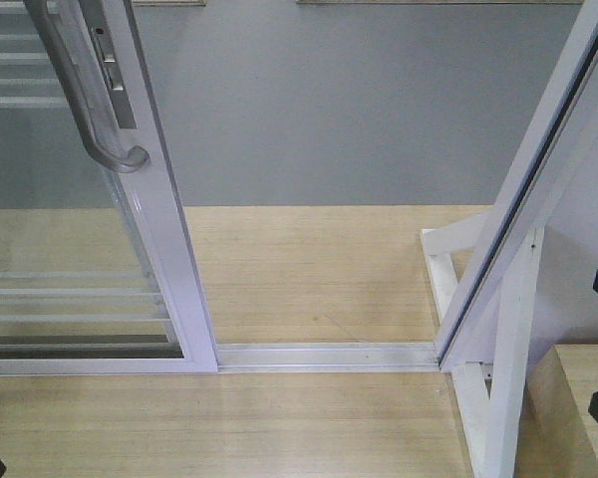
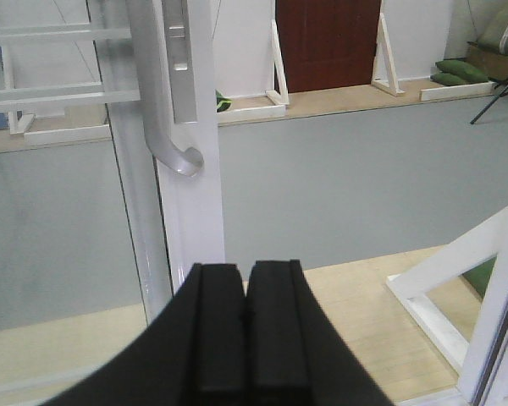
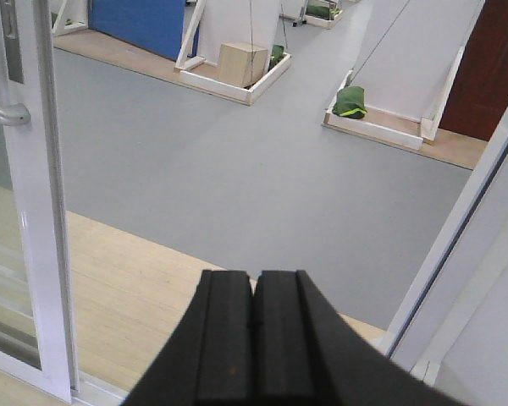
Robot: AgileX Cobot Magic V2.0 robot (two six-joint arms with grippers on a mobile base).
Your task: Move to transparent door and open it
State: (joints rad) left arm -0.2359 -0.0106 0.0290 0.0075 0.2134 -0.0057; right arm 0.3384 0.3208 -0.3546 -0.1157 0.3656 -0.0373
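Note:
The transparent door (image 1: 164, 219) stands at the left of the front view, slid left, with a wide gap between its white frame edge and the jamb post (image 1: 518, 219). Its curved grey handle (image 1: 90, 100) and lock plate (image 1: 110, 70) are at the top left. In the left wrist view the door frame (image 2: 195, 194) and handle (image 2: 165, 127) are straight ahead of my left gripper (image 2: 246, 279), which is shut and empty, apart from the door. In the right wrist view the door edge (image 3: 38, 211) is at the left. My right gripper (image 3: 255, 283) is shut and empty, facing the gap.
A floor track (image 1: 329, 356) runs across the wooden floor between door and jamb. White support braces (image 1: 498, 398) stand at the right. Beyond lie grey floor (image 1: 349, 110), a cardboard box (image 3: 242, 63), green bags (image 3: 350, 103) and a dark red door (image 2: 326, 42).

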